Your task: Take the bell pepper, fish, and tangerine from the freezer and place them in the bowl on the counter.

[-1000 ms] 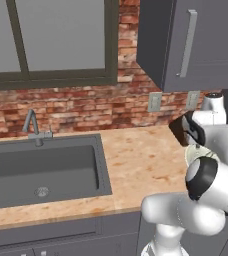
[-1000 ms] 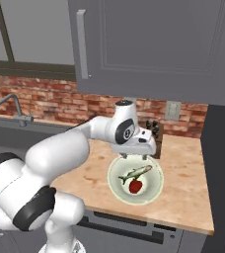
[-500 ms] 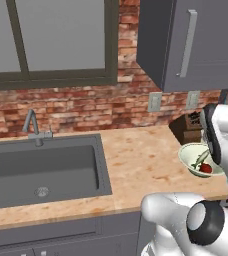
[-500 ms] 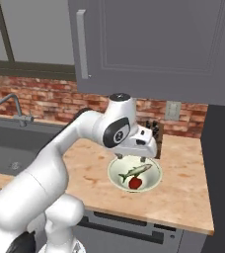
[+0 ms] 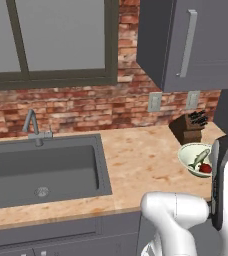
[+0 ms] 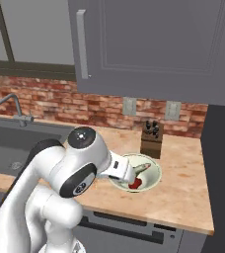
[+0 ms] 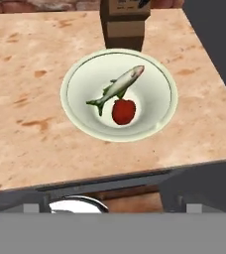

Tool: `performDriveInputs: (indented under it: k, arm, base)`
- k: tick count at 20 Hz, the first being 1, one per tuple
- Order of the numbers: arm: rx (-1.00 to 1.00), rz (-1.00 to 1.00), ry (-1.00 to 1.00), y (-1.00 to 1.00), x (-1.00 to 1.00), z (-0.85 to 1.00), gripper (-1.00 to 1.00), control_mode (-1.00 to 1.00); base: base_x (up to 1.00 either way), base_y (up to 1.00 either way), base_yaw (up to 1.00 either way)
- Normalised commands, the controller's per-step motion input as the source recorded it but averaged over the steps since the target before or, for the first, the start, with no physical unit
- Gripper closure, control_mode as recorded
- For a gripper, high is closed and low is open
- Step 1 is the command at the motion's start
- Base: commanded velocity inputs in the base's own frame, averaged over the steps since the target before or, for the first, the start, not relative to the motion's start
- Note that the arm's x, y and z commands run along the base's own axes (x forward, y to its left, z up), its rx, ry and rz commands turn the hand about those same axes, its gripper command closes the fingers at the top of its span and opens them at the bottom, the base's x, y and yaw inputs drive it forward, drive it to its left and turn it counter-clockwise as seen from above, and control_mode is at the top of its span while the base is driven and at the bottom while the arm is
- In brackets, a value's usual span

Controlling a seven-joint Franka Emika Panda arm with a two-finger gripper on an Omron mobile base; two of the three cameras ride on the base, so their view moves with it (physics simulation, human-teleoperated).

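Pale green-white bowl (image 7: 119, 94) on tabletop (image 7: 30, 109) holds 1 silvery fish (image 7: 118, 88) touching 1 glossy red bell pepper (image 7: 123, 111); my gripper spread wide, empty.

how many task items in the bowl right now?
2. The fish lies diagonally across the bowl, and the bell pepper sits just below it, touching its underside. No tangerine there; the hand view looks straight in, so little could be hidden.

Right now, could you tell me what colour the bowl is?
Pale green-white bowl, clearest in the hand view.
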Motion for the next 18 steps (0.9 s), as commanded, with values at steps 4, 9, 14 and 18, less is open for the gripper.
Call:
performDriveInputs:
  k: [4, 9, 14, 18]
  arm:
    - [-0.01, 0.00, -0.05, 0.25, -0.25, 0.00, -1.00, 1.00]
    - [0.00, 0.00, 0.00, 0.00, 0.00, 0.00, -1.00, 1.00]
    - [0.00, 0.00, 0.00, 0.00, 0.00, 0.00, -1.00, 1.00]
    - [0.00, 0.00, 0.00, 0.00, 0.00, 0.00, -1.00, 1.00]
  base:
    - [-0.75, 0.71, 0.00]
    - [-1.00, 0.32, -0.21]
    - [-0.97, -0.15, -0.38]
    - [-0.24, -0.94, -0.36]
